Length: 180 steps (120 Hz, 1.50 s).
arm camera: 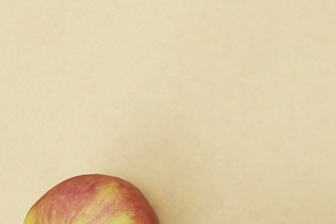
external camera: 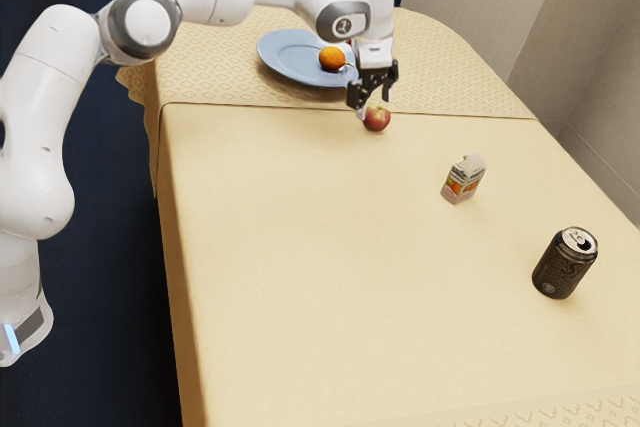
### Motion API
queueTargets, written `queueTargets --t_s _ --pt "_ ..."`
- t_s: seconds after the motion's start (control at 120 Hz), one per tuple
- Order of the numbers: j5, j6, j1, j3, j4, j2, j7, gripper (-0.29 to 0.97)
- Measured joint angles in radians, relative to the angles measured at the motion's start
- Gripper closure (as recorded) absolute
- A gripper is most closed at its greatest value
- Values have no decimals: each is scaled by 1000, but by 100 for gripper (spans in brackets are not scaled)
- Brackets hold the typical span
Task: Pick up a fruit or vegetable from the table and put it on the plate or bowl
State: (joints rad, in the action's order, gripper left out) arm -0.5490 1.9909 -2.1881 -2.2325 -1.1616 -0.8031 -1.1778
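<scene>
Black gripper (external camera: 372,99) hangs, jaws spread, just above a red-and-yellow apple (external camera: 377,119) on the tan table (external camera: 300,277), with open surface all around it. The plate (external camera: 285,52) lies just behind the jaws, near the table's seam. The apple is round, with no clear long axis.

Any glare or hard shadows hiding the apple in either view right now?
Exterior view: soft, even light; the apple just below the gripper casts only a faint shadow on the table; the only glint is on top of the can. Wrist view: flat light on the apple, no glare, though the frame edge cuts it off.
</scene>
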Motion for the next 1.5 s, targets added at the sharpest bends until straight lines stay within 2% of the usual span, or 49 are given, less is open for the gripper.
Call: queueTargets --t_s 0.433,0.867,1.1,1.5 --pt "0 25 -24 -30 1 -21 15 0" --pt "0 156 -24 -56 4 -32 24 0" --pt "0 192 -54 -106 5 -46 34 0" --pt "0 247 -56 -119 5 -68 47 0"
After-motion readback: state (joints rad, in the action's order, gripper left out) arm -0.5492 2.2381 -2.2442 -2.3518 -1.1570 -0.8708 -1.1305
